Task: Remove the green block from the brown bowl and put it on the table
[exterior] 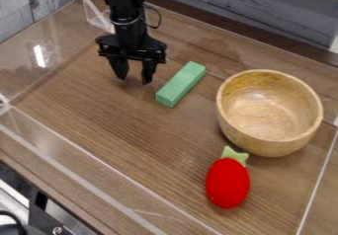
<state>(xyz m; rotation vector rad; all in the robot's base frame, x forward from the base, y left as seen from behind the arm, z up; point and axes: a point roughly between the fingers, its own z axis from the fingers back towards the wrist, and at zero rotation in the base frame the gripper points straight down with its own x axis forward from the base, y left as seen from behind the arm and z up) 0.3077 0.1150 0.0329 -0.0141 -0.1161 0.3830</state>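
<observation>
The green block (180, 84) is seen lying flat on the dark wood-grain tabletop (93, 150), outside the brown bowl (270, 111), whose smooth tan inside is shown empty. The block is placed at about ten o'clock of the bowl, near its rim but not touching it, with its long axis run from roughly one o'clock to seven o'clock. The gripper (130, 72) is held upright and pointed down at about nine o'clock of the block, just beside it and apart from it; its dark fingers are parted to a middling width and nothing is carried between them. A red strawberry-shaped toy (228, 181) is set at about seven o'clock of the bowl, well clear of the block. Low clear acrylic walls (40, 51) are seen edging the tabletop.

By this layout the task is judged to be all but done, the block being already out of the bowl and at rest on the tabletop. The block is judged light and stiff, a plain bar with smooth, possibly slightly slippery faces and no fragile part. Should it be taken up again, a hold across its two long sides near the middle is advised, so that it is kept level and is not tipped at either end.
</observation>
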